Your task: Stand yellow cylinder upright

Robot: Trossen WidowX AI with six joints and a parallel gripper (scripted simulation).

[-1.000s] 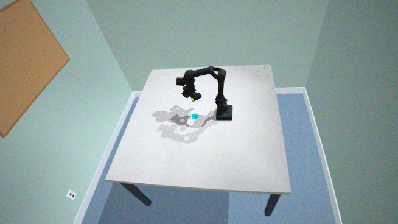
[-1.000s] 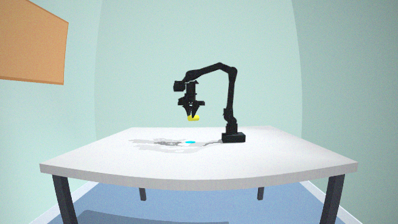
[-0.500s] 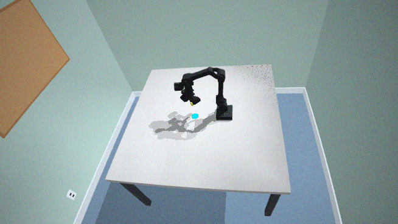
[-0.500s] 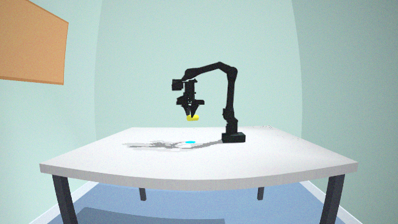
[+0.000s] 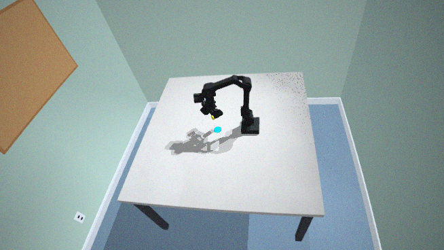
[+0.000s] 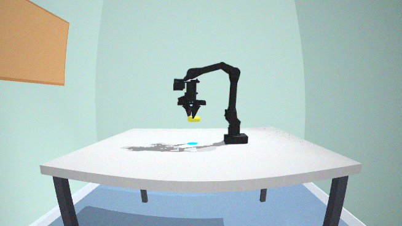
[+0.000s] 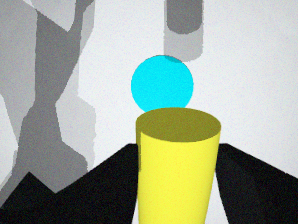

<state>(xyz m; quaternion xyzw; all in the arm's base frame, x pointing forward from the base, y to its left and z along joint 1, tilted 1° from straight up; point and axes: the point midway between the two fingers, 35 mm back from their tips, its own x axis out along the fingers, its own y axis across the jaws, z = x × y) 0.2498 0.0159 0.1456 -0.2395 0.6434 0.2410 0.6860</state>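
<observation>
The yellow tall cylinder (image 5: 212, 117) (image 6: 196, 119) (image 7: 175, 175) is held in the air, lying about level in the exterior view. My gripper (image 6: 191, 117) is shut on it, with the fingers on both sides of it in the wrist view, and points down. The cyan circle (image 5: 217, 129) (image 6: 192, 143) (image 7: 161, 84) lies flat on the table, well below the cylinder. In the wrist view the cylinder's near end face hides the circle's lower edge.
The white table (image 5: 237, 176) (image 6: 215, 172) carries the arm's black base (image 5: 250, 126) (image 6: 235, 139), to the right of the cyan circle. The arm's shadow falls on the table beside the circle, mostly to its left.
</observation>
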